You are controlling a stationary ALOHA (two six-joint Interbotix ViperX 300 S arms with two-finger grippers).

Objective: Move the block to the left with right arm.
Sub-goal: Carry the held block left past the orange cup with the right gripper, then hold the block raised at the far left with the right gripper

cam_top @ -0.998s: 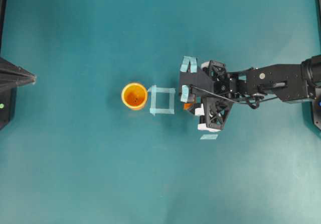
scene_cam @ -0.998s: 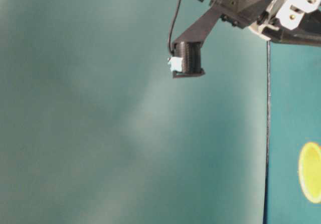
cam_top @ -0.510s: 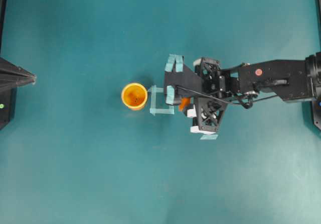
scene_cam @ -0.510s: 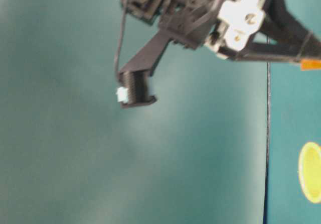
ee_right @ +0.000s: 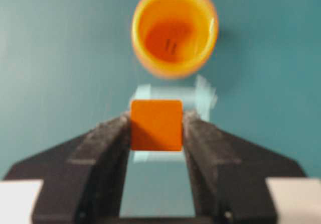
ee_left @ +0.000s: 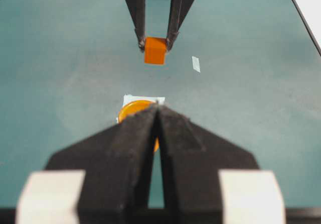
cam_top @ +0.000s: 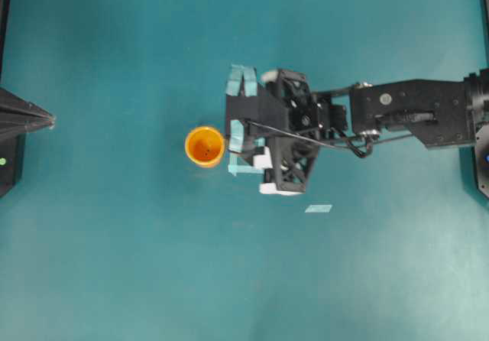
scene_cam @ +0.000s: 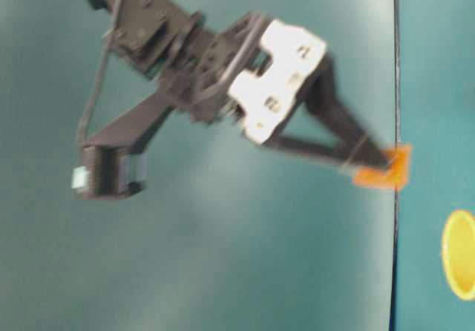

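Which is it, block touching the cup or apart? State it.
Apart. In the left wrist view the block, pinched by the right gripper, hangs well clear of the cup, teal table between them.

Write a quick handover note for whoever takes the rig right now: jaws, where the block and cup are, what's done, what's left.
Right gripper: jaws shut on the orange block, lifted off the table.
Left gripper: jaws shut, empty, parked at the left edge.
Block sits above the pale blue tape square, just right of the orange cup in the overhead view.
Done: block picked up, carried to the square.
Left: judge the drop spot, lower, release, withdraw without knocking the cup.
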